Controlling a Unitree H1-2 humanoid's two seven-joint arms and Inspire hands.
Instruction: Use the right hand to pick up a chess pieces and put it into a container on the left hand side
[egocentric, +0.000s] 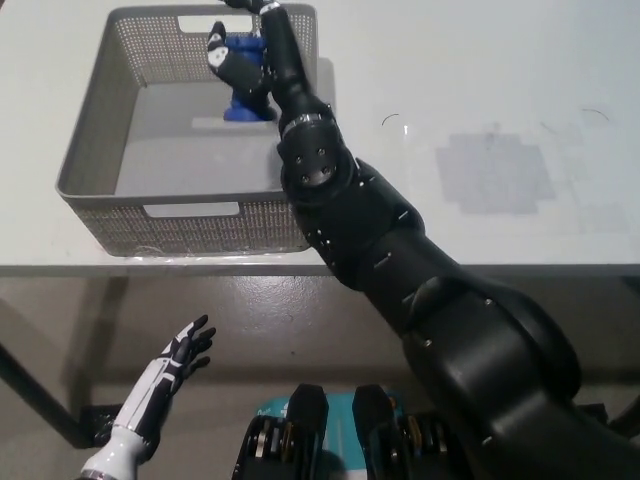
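White tabletop (480, 80) fills the upper half of our view, with grey floor (300, 310) below its front edge. We've got one grey mesh basket (90, 150) sitting at about 10 o'clock on the table, cut-out handles on its near and far walls. A pale rectangular patch (495, 172) shows on the tabletop at 2 o'clock, plus a couple of small dark squiggles near it.

Our black right arm (350, 210) runs diagonally up from 5 o'clock and crosses over the basket's right wall, hiding that corner of it. Our right hand (245, 62) is above the basket at the far right, fingers wrapped around one blue chess piece (243, 98). We can't tell if the piece's base is actually touching the basket floor. The hand covers the middle of the piece, but its top looks like a rook's.

Our white left hand (170, 375) is held out nearly level at 7 o'clock, at about table height, fingers spread and holding nothing.

No readable writing or labels anywhere that we can make out.
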